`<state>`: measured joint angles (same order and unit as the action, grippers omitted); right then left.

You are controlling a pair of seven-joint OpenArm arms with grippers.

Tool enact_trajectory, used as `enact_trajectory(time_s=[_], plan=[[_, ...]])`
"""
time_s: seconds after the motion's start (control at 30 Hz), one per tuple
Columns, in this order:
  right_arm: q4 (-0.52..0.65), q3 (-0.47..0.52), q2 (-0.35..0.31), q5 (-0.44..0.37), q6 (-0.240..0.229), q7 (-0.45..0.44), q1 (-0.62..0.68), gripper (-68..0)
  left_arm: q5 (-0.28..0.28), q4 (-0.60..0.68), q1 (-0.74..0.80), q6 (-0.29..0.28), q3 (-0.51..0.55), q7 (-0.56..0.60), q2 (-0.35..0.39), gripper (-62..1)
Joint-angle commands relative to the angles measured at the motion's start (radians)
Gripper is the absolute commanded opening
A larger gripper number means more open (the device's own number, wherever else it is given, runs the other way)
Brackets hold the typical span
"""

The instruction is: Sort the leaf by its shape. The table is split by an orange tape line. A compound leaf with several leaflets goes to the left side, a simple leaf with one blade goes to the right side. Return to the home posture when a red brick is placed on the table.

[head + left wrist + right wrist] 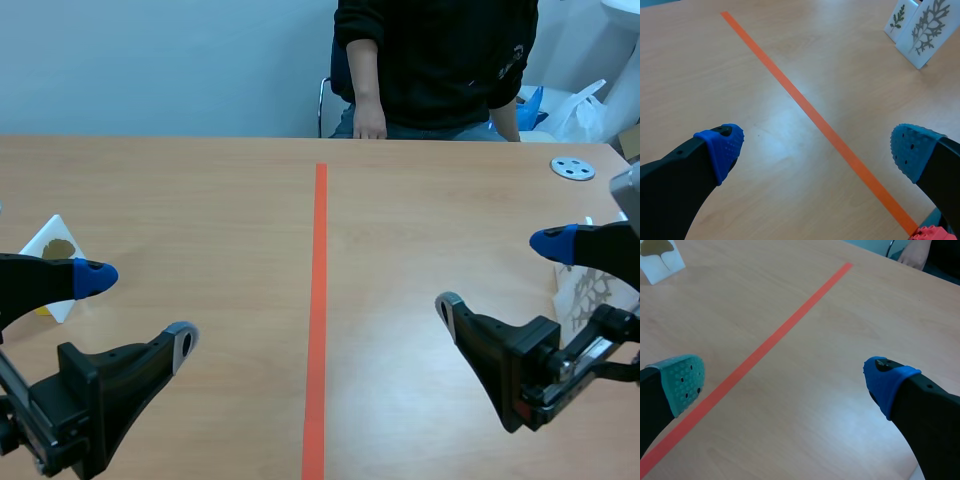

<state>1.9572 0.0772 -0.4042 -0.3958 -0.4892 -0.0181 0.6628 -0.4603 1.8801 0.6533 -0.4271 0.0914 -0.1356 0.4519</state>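
An orange tape line point(318, 300) runs down the middle of the table. A white card with a brown single-blade leaf point(55, 250) stands on the left side, just beyond my left gripper point(138, 310), which is open and holds nothing. In the right wrist view the same card point(660, 252) is far ahead across the line. On the right side, a white card with a pale many-lobed leaf point(585, 290) stands behind my open, unladen right gripper point(500, 275). The left wrist view shows two leaf cards there, a small one point(897, 17) and a larger one point(927, 30).
A person point(430, 60) sits across the table with one hand point(370, 125) at the far edge. A grey disc point(573, 168) lies at the back right. A white bag point(590, 110) stands beyond the table's corner.
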Motion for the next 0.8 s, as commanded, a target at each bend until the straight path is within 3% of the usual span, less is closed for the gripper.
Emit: enact_trajectory(time_s=[0.0,0.2,0.33,0.47,0.77], plan=[[0.062,0.017,0.0,-0.011,0.005,-0.002,0.026,-0.2,-0.006,0.006,0.0,-0.005,-0.001,0.011,0.001,1.4],[0.157,0.016,0.0,-0.011,0.038,0.05,0.116,0.4,-0.006,0.006,0.0,-0.005,-0.001,0.011,0.001,1.4],[0.163,0.013,0.029,-0.011,0.085,0.058,0.149,0.4,-0.006,0.006,0.0,-0.005,-0.001,0.011,0.001,1.4],[0.163,0.013,0.068,-0.011,0.086,0.056,0.15,0.4,-0.006,0.006,0.0,-0.005,-0.001,0.011,0.001,1.4],[0.163,0.013,0.075,-0.011,0.105,0.041,0.148,0.4,-0.006,0.006,0.0,-0.005,-0.001,0.011,0.0,1.4]])
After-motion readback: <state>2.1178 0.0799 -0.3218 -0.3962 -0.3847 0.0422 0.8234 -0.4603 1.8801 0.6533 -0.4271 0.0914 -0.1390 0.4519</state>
